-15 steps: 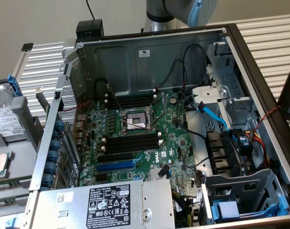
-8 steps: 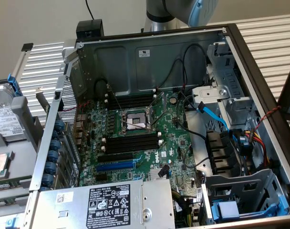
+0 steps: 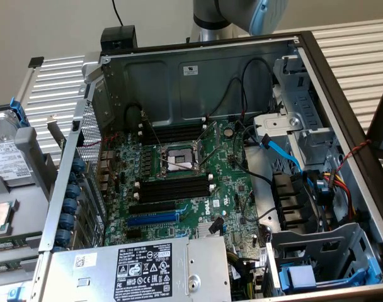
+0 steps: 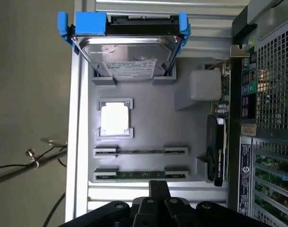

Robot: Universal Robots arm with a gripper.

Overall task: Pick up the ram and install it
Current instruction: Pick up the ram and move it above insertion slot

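Note:
Two ram sticks stand on edge in the holders of a grey tray: one ram stick farther from the gripper and the other close to it. My gripper hangs above the tray, just beside the nearer stick, with its black fingers pressed together and nothing between them. In the exterior view the open computer case shows the green motherboard with black memory slots below the processor socket and more black slots above it. A section of the arm shows behind the case.
The tray also carries a hard drive in a blue bracket, a processor chip and a graphics card. Inside the case are a blue slot, loose cables, drive cages and the power supply.

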